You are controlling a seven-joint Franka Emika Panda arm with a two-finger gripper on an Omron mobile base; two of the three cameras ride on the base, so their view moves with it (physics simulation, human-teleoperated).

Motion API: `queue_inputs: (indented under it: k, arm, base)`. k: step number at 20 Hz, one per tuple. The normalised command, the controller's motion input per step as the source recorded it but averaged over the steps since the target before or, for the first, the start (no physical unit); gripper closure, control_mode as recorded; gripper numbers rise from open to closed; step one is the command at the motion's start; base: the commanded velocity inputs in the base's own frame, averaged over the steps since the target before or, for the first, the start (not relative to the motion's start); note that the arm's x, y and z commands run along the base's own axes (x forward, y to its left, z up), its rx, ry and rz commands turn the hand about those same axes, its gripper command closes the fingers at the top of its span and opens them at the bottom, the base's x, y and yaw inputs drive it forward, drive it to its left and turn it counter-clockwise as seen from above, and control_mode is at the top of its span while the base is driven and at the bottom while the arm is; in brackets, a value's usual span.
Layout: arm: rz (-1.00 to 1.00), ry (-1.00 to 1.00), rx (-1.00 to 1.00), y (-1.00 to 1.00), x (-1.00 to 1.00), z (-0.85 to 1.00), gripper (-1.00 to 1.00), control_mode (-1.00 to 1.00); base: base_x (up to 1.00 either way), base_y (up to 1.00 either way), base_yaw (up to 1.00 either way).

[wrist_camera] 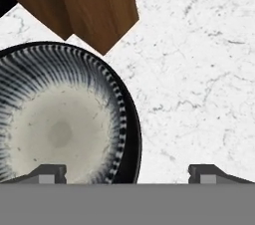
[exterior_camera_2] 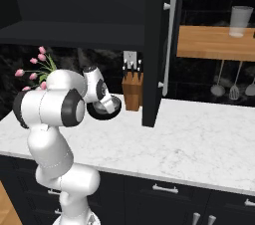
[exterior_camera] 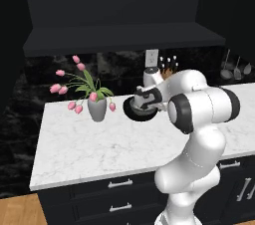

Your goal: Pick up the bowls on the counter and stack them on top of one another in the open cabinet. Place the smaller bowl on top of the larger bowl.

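Pale and speckled inside, ringed with dark radiating stripes, the smaller bowl (wrist_camera: 60, 124) lies below the hand, and a wider glossy black rim that curves round its right side looks like the larger bowl (wrist_camera: 130, 139); whether the grey one sits inside the black one or merely overlaps it from this angle I cannot tell. In the right base view a dark bowl with a pale inside sits at the wrist, at about counter height, mouth upward. Being round, neither bowl has a long axis to align with; only the open side, facing up, matters. The gripper (wrist_camera: 127, 173) has its fingers spread wide, one tip over the pale interior and the other over bare marble, straddling the rim, which I judge to be the line-up for a pinch on the wall. The wooden knife block (wrist_camera: 97, 5) stands just behind on the counter (wrist_camera: 199, 69), close enough to crowd a lift. The cabinet (exterior_camera: 124, 37) shelf waits above.
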Motion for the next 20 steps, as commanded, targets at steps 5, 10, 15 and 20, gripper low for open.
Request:
queue_inputs:
  k: [5, 10, 15, 20]
  arm:
    - [0.00, 0.01, 0.01, -0.30, -0.16, 0.04, -1.00, -1.00]
    - [0.00, 0.05, 0.01, -0.14, 0.04, 0.05, -1.00, -1.00]
    - [0.00, 0.04, 0.06, 0.00, 0.21, 0.00, -1.00, -1.00]
    - [0.00, 0.11, 0.00, 0.00, 0.19, 0.00, -1.00, -1.00]
  base:
    - [0.00, 0.00, 0.00]
    - [0.00, 0.00, 0.00]
    - [0.00, 0.00, 0.00]
    - [0.00, 0.00, 0.00]
